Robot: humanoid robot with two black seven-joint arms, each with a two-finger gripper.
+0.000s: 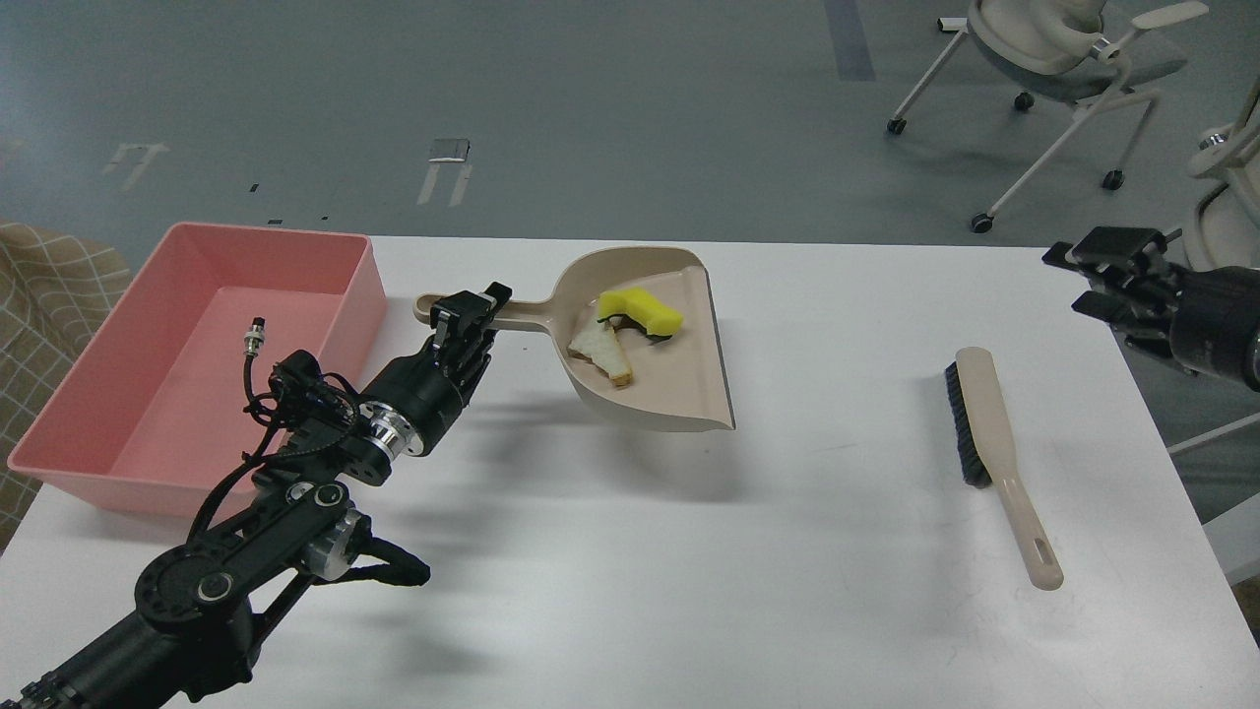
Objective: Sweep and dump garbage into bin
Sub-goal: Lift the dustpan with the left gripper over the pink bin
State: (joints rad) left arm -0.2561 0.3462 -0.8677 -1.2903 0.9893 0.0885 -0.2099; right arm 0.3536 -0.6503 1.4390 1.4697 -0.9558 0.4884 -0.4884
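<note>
My left gripper (471, 317) is shut on the handle of the beige dustpan (679, 374) and holds it slightly above the white table (689, 551). In the pan lie the yellow sponge piece (642, 309) with its dark green side and the whitish-tan bread-like slice (602, 351). The pink bin (202, 364) stands at the table's left, just left of my left gripper, and nothing lies in it. My right gripper (1110, 274) is open and empty, raised at the table's far right edge.
The beige brush (994, 443) with black bristles lies flat on the table's right side. Office chairs (1073, 59) stand on the floor beyond the table's far right. A checked cloth (49, 295) shows at the left edge.
</note>
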